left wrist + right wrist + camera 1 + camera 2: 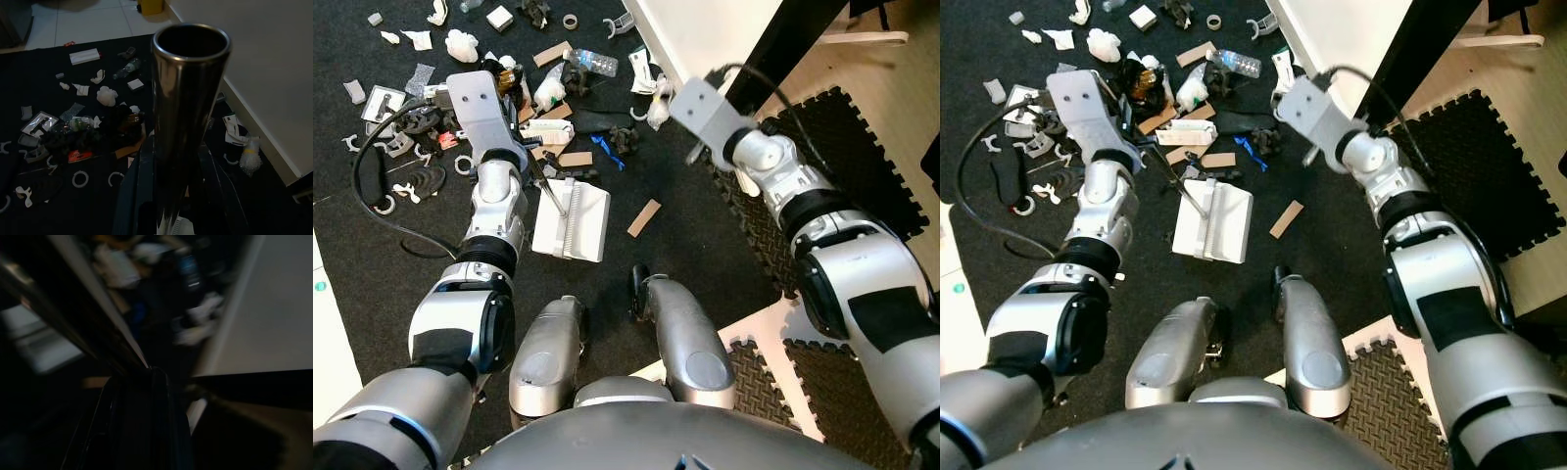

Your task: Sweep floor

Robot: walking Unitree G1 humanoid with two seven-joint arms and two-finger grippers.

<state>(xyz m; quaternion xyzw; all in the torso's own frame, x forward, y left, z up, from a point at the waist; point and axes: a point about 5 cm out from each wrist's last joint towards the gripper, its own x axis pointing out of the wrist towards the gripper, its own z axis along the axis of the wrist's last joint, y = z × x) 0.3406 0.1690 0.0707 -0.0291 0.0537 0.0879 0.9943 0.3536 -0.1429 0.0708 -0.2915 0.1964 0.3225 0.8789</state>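
Litter [509, 88] of paper, cardboard, plastic rings and wrappers lies spread over the black mat ahead. Closer to me, a white dustpan [573, 220] rests on the mat with a thin metal handle [550, 191] rising from it. My left gripper [530, 157] is shut on that handle, which appears as a chrome tube [188, 98] between the black fingers [132, 196] in the left wrist view. My right gripper [146, 377] reaches toward the wall side of the litter. In its blurred wrist view it is closed on a thin pole [98, 303].
A white wall [705, 39] and a dark furniture edge [783, 49] border the mat on the right. Black and white foam puzzle tiles [862, 176] lie beyond. My knees [685, 333] are directly below. A plastic bottle [592, 62] and a cardboard strip [644, 217] lie loose.
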